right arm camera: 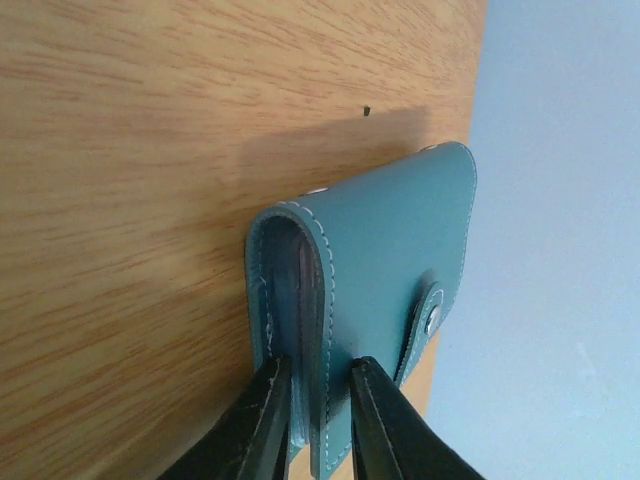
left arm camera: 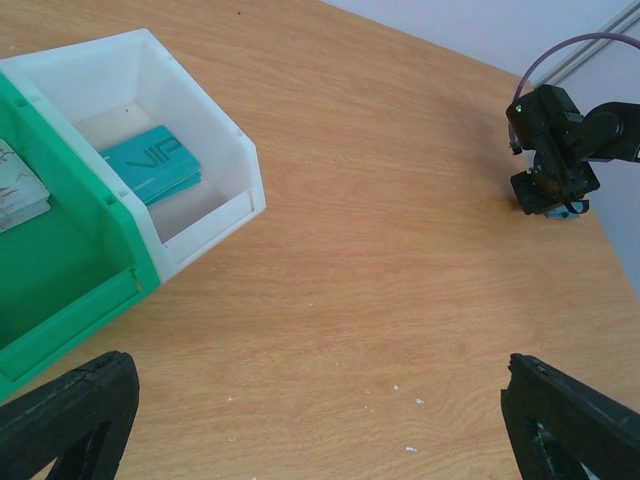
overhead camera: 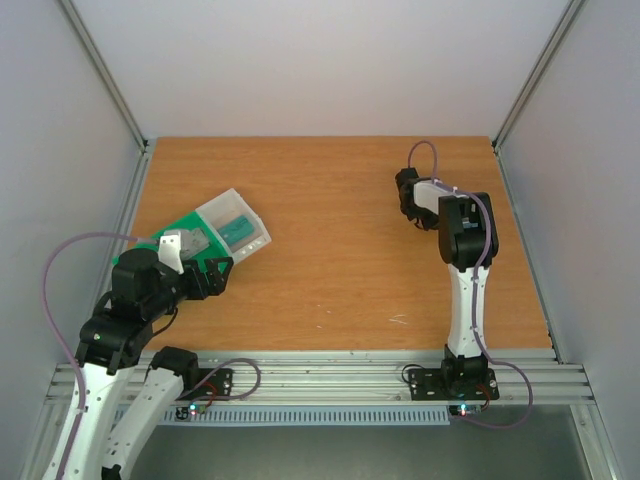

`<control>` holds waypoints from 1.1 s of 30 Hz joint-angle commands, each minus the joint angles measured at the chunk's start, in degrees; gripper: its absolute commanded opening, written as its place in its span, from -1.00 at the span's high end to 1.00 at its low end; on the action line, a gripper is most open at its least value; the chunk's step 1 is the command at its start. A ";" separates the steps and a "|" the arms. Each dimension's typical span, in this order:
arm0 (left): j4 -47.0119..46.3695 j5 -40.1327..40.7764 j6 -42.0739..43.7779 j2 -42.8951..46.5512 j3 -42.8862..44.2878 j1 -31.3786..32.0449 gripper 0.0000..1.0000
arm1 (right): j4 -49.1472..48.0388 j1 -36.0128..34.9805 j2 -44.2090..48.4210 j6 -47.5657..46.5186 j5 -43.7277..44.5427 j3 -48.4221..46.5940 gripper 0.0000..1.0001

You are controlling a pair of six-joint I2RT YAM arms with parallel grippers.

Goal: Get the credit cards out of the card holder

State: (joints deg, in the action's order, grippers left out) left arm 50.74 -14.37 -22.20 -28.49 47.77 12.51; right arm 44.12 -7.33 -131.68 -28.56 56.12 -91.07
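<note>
The slate-blue card holder [right arm camera: 400,250] is folded shut, its tab clasp [right arm camera: 430,310] snapped on one edge. My right gripper [right arm camera: 320,375] is shut on it, one finger on each side of its folded end, at the table's far right [overhead camera: 408,203]. It holds the holder on edge against the wood. Only thin dark layers show between the leaves, and no credit card is plainly visible. In the left wrist view the right gripper [left arm camera: 550,190] shows far off. My left gripper [left arm camera: 320,435] is open and empty, high over bare wood at the near left [overhead camera: 207,275].
A green tray [left arm camera: 60,270] with a clear white box [left arm camera: 215,130] stands at the left, also seen in the top view [overhead camera: 230,205]. Teal cards [left arm camera: 155,160] lie in the box and a grey pad [left arm camera: 15,185] lies in the tray. Walls enclose the table.
</note>
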 commanded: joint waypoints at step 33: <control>-1.98 3.75 0.84 -0.50 -0.66 0.19 -0.99 | 6.47 -14.24 13.35 6.91 -14.33 5.17 0.98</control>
State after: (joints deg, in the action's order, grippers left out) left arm 50.76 -11.51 -22.20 -28.58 47.75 12.60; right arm 49.52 -17.19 -122.67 -23.35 46.63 -88.20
